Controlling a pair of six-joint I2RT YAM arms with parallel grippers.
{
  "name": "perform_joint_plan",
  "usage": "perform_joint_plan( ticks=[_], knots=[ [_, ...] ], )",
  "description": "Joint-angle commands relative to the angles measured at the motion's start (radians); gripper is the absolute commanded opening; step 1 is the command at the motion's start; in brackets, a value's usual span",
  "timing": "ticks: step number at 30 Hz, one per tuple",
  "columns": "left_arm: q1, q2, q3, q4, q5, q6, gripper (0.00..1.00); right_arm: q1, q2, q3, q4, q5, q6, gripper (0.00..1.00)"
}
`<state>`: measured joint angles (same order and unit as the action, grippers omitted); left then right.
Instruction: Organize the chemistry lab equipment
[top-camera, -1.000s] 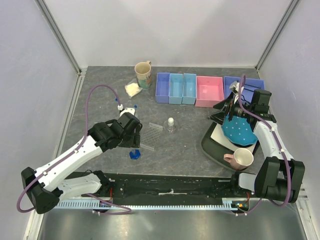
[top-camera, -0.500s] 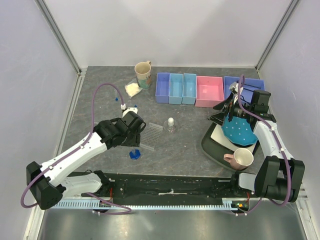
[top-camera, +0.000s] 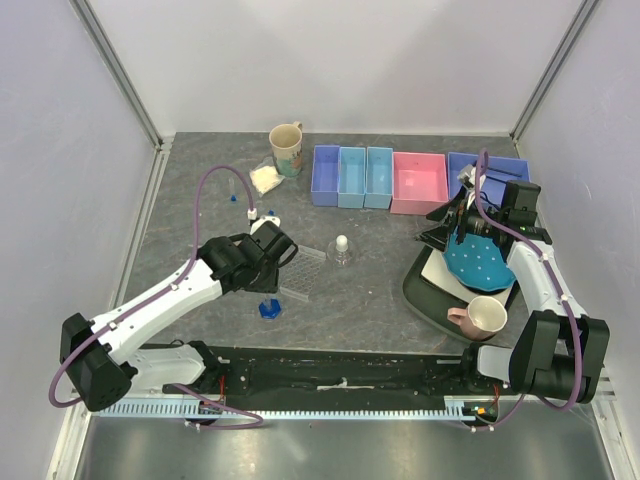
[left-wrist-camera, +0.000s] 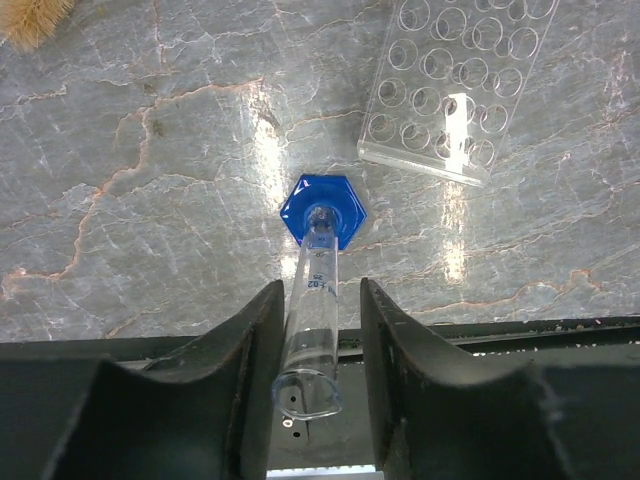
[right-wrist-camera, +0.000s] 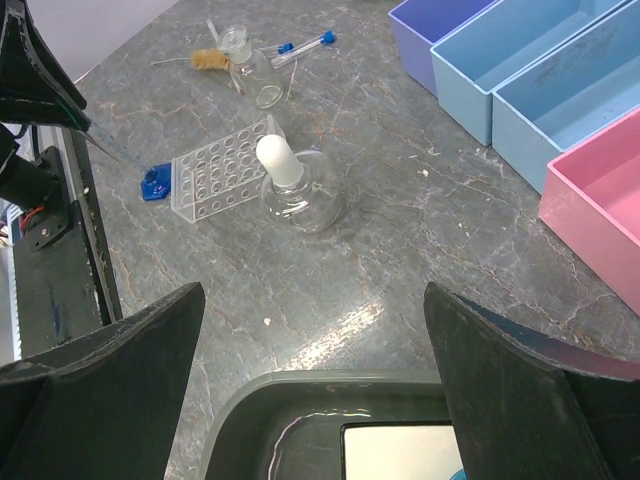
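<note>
A clear graduated cylinder (left-wrist-camera: 312, 300) stands upright on its blue hexagonal foot (left-wrist-camera: 322, 212) (top-camera: 268, 308). My left gripper (left-wrist-camera: 320, 290) (top-camera: 272, 268) straddles its upper end, jaws partly closed. The left finger lies close against the glass and a gap shows on the right side. The clear tube rack (top-camera: 305, 268) (left-wrist-camera: 455, 90) lies just beyond it. The white-stoppered flask (top-camera: 342, 250) (right-wrist-camera: 295, 190) stands right of the rack. The powder bag (top-camera: 265, 178) and blue-capped tubes (right-wrist-camera: 300, 42) lie at the back left. My right gripper (top-camera: 445, 225) (right-wrist-camera: 312, 300) hangs wide open and empty over the tray's edge.
A dark tray (top-camera: 420, 290) on the right carries a blue dotted plate (top-camera: 480, 262) and a pink mug (top-camera: 480, 318). Blue bins (top-camera: 350, 177) and a pink bin (top-camera: 419, 182) line the back, with a cream mug (top-camera: 287, 148) to their left. A small brush (right-wrist-camera: 210, 60) lies near the tubes.
My left gripper has barely moved, but its jaws have narrowed around the cylinder. The right arm has stayed still.
</note>
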<state>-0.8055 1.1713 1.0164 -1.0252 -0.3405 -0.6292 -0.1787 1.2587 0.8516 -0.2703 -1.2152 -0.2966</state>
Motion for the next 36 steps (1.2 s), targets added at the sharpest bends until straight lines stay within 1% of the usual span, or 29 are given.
perform_joint_plan(
  ticks=[1,2,3,5,6,8,9,13,17,22,23,25,26,28,29,31,32,33,34,35,36],
  knots=[
    [-0.008,-0.001,0.040,-0.004,-0.029,-0.010,0.41,0.004,0.004,0.040,0.010,-0.018,-0.035,0.98],
    [-0.008,-0.001,0.042,-0.003,-0.028,-0.010,0.39,0.004,0.004,0.040,0.011,-0.020,-0.035,0.98],
    [-0.008,-0.001,0.042,-0.004,-0.029,-0.009,0.33,0.004,0.004,0.040,0.008,-0.018,-0.036,0.98],
    [-0.008,-0.001,0.045,-0.003,-0.026,-0.006,0.28,0.002,0.005,0.041,0.006,-0.020,-0.038,0.98],
    [-0.008,-0.001,0.045,-0.004,-0.023,-0.006,0.23,0.002,0.005,0.041,0.006,-0.018,-0.038,0.98],
    [-0.006,-0.004,0.048,-0.006,-0.023,-0.004,0.18,0.004,0.004,0.041,0.003,-0.018,-0.039,0.98],
    [-0.008,-0.004,0.050,-0.007,-0.023,-0.003,0.13,0.004,0.002,0.043,0.002,-0.018,-0.041,0.98],
    [-0.008,-0.019,0.073,-0.022,-0.029,0.006,0.10,0.004,0.002,0.044,-0.009,-0.023,-0.053,0.98],
    [-0.008,-0.065,0.108,-0.022,-0.012,0.029,0.09,0.024,0.010,0.052,-0.046,-0.038,-0.094,0.98],
    [-0.006,-0.085,0.181,-0.022,0.041,0.052,0.09,0.159,0.022,0.072,-0.133,-0.009,-0.193,0.98],
    [-0.006,-0.084,0.194,-0.021,0.070,0.054,0.09,0.223,0.025,0.076,-0.144,0.002,-0.223,0.98],
    [-0.006,-0.078,0.229,-0.019,0.098,0.059,0.08,0.283,0.025,0.096,-0.170,0.020,-0.239,0.99],
    [-0.006,-0.075,0.241,-0.015,0.132,0.062,0.08,0.342,0.025,0.107,-0.175,0.022,-0.246,0.98],
    [-0.006,-0.071,0.267,0.019,0.173,0.066,0.08,0.402,0.025,0.147,-0.187,0.045,-0.259,0.98],
    [-0.004,-0.068,0.275,0.034,0.220,0.066,0.08,0.462,0.024,0.183,-0.197,0.058,-0.271,0.98],
    [-0.006,-0.058,0.289,0.094,0.274,0.068,0.08,0.521,0.027,0.222,-0.216,0.104,-0.289,0.98],
    [-0.006,-0.052,0.294,0.115,0.328,0.068,0.08,0.574,0.028,0.256,-0.219,0.115,-0.291,0.98],
    [-0.006,-0.047,0.298,0.135,0.340,0.065,0.08,0.599,0.034,0.274,-0.225,0.124,-0.292,0.98],
    [-0.006,-0.032,0.300,0.175,0.406,0.063,0.08,0.623,0.038,0.288,-0.228,0.149,-0.292,0.98],
    [-0.006,-0.027,0.301,0.194,0.429,0.062,0.08,0.669,0.042,0.302,-0.230,0.160,-0.291,0.98],
    [-0.006,-0.018,0.303,0.212,0.455,0.057,0.08,0.686,0.054,0.326,-0.237,0.172,-0.291,0.98]
  ],
)
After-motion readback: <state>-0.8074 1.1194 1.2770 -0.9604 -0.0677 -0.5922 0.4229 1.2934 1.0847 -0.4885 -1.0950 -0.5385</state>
